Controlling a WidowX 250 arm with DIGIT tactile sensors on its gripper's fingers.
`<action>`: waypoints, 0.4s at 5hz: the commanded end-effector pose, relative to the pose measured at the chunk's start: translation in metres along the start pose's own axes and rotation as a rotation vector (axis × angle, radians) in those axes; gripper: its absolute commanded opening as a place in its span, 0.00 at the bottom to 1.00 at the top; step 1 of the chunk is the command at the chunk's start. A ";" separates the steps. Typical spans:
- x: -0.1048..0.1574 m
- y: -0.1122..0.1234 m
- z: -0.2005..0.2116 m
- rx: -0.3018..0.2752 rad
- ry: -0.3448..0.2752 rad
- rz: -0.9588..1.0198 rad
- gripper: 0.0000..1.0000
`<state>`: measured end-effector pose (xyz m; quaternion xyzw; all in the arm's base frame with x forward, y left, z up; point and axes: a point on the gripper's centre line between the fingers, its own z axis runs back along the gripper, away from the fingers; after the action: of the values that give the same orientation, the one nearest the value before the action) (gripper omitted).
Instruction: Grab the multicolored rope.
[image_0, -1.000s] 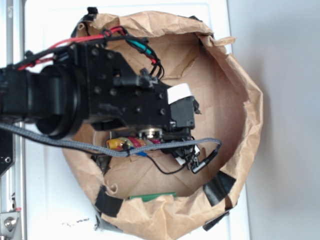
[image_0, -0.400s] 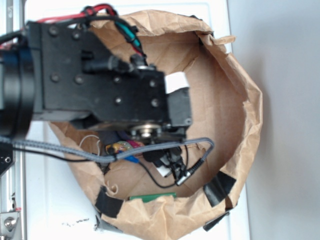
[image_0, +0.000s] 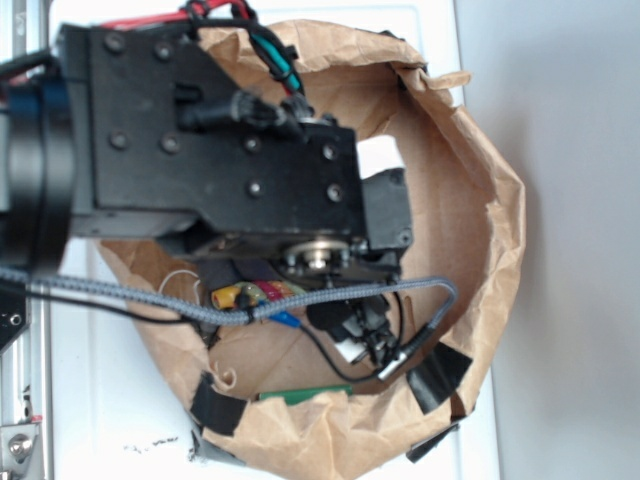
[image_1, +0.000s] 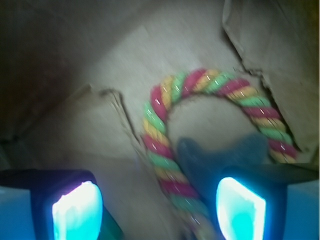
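Here we saw the gripper (image_1: 159, 212) with its fingers spread wide and holding nothing, poised over the multicolored rope (image_1: 165, 150) that lay curved on the floor of the brown paper bag (image_0: 470, 180), one stretch running between them

A lab-style robot test rig: a black arm (image_0: 200, 140) with exposed wiring (image_0: 270, 60) works over a taped paper bag (image_0: 480, 200) on a white table (image_0: 560, 100).
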<state>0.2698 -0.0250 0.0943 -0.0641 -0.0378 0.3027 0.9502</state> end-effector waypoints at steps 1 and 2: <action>0.022 -0.013 -0.024 -0.040 -0.103 0.010 1.00; 0.024 -0.016 -0.034 -0.029 -0.128 0.005 1.00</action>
<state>0.2976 -0.0308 0.0515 -0.0491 -0.0898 0.3101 0.9452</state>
